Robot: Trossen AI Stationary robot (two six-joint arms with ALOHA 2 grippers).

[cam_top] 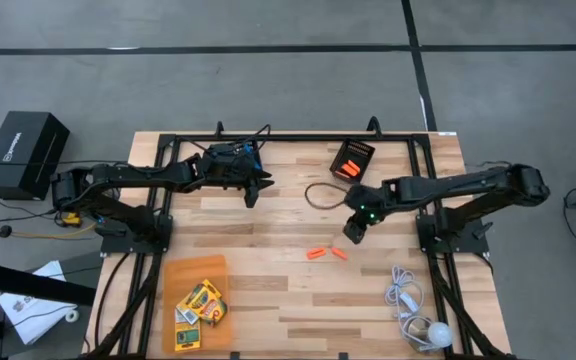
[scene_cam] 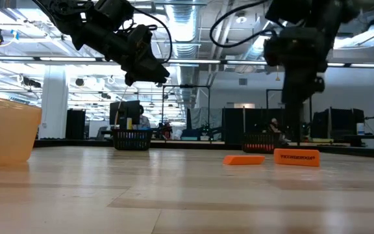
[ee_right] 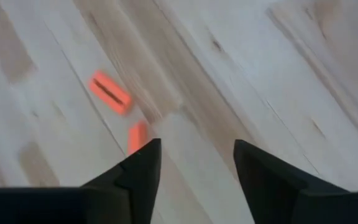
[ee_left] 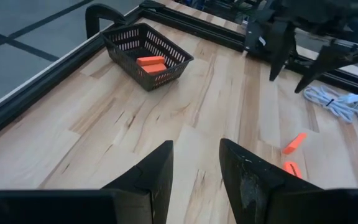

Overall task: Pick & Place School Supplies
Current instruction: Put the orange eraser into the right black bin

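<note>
Two dark arms over a pale wooden worktop point(cam_top: 288, 300). Right gripper point(cam_top: 355, 232) hanging above the middle of the worktop, fingers point(ee_right: 135, 171) spread apart with nothing between them, bare wood showing in the gap in the right wrist view. Just beyond those fingertips, two small orange pieces point(cam_top: 326, 253) lying flat on the wood, close together but apart, also seen low and side by side in the low view point(scene_cam: 271, 158). Left gripper point(cam_top: 253, 192) held over the far left part of the worktop, fingers point(ee_left: 157, 171) parted and empty, well apart from the orange pieces. A black mesh bin point(cam_top: 352, 159) near the far edge, just behind the right arm, with orange pieces point(ee_left: 151, 62) resting inside it. An orange tray point(cam_top: 173, 275) at the near left corner holding yellow-and-green crayon boxes point(cam_top: 200, 303), stacked loosely and tilted; exact count hard to tell, perhaps three. A dark loop of cable point(cam_top: 320, 195) hanging in the air from the right arm. A white cord with a round bulb point(cam_top: 418, 315) at the near right corner, well apart from everything else. A black box point(cam_top: 23, 150) on the floor to the left of the worktop.
</note>
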